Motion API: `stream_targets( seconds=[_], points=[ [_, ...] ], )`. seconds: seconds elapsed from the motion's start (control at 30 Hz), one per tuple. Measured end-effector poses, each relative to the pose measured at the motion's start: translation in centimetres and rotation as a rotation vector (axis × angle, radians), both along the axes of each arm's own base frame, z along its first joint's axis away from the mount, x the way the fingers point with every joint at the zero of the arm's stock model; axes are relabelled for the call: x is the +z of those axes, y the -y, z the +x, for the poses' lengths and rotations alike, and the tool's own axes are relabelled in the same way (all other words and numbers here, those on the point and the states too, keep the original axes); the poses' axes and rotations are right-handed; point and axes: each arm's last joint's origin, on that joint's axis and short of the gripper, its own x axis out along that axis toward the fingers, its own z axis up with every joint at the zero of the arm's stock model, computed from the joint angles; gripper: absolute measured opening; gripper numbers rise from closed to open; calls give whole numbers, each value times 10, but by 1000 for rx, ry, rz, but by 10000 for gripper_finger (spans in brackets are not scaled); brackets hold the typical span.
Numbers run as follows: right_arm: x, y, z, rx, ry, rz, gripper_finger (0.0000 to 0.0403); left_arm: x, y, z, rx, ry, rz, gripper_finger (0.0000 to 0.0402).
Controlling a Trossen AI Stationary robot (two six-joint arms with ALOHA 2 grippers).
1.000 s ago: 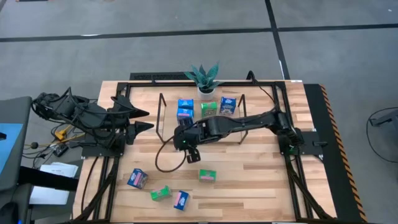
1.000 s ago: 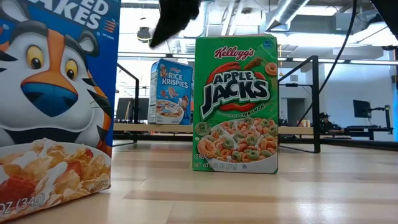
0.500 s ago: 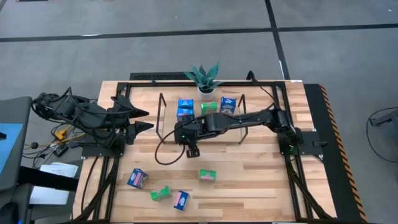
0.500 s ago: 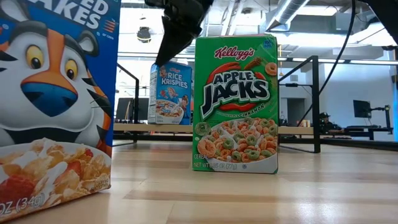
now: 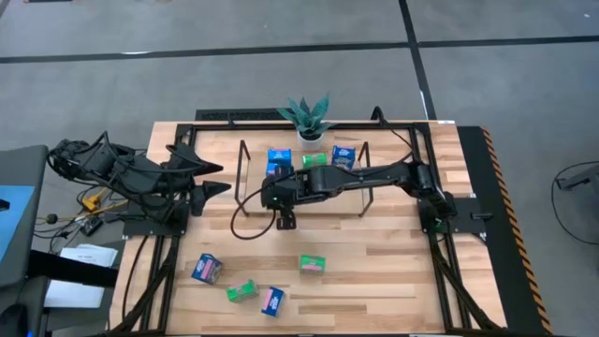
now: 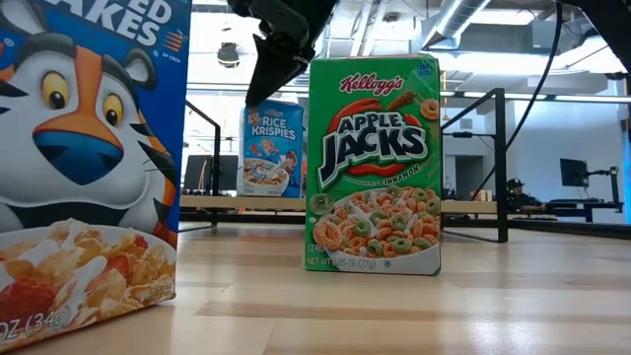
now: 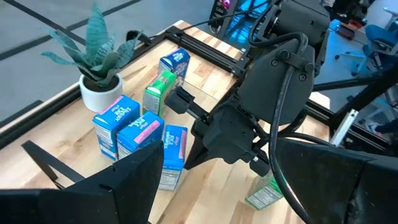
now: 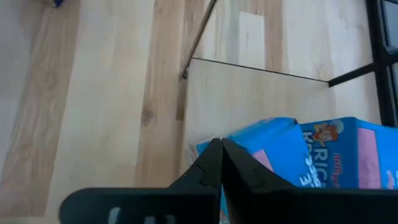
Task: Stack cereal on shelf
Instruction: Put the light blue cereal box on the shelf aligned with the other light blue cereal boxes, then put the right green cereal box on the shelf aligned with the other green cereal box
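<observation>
The shelf (image 5: 346, 198) stands at the table's far middle. On it stand two blue cereal boxes (image 5: 278, 155), a green one (image 5: 314, 161) and another blue one (image 5: 343, 154). A further blue box (image 7: 171, 152) stands at the shelf's left end, nearest the front. My right gripper (image 5: 270, 187) is shut, with its tips at this box. My left gripper (image 5: 217, 181) waits open over the table's left side. Two blue boxes (image 5: 206, 269) and two green boxes (image 5: 312, 265) lie loose on the near tabletop. My right gripper touches the blue box near its top (image 8: 249, 140) with its shut fingertips (image 7: 188, 158), on the side facing the table's near edge. The fingers slant down from the near right. The box stands on the shelf board (image 8: 249, 93).
A potted plant (image 5: 307, 117) stands behind the shelf. The shelf's black wire ends (image 5: 241, 178) rise on both sides of the boxes. My right arm's black cable (image 5: 245, 229) loops in the air in front of the shelf. In the low view, large-looking boxes (image 6: 375, 163) fill the foreground.
My right gripper, shut throughout, has gone toward the table's far edge. The blue box at its tips has shifted slightly toward the far edge.
</observation>
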Motion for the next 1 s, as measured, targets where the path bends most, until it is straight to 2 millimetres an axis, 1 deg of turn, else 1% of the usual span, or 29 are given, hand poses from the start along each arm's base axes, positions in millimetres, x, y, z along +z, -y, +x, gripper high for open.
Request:
stream_targets(
  seconds=[0.13,0.4,0.5,0.57,0.67,0.73,0.83,0.9,1.0],
  points=[
    [1,3,1,-13,14,2,37,0,-1,0,25,5,12,300],
    [2,4,2,-12,31,0,13,0,-1,0,33,8,6,300],
    [10,4,-3,-12,28,3,18,0,-1,0,36,11,-2,300],
    [25,1,-10,-15,34,12,31,0,-1,0,39,15,-12,300],
    [49,-6,-26,-23,27,37,52,0,-1,0,40,15,-13,300],
    [59,-11,-37,-32,7,81,65,0,-1,0,38,13,-9,300],
    [67,-22,-52,-26,-48,180,88,0,-1,0,31,11,-7,300],
    [65,-32,-63,-15,-145,218,111,0,0,0,11,6,-12,300],
    [58,-54,-79,2,-297,231,162,0,1,0,-33,-9,-4,300]
  ],
)
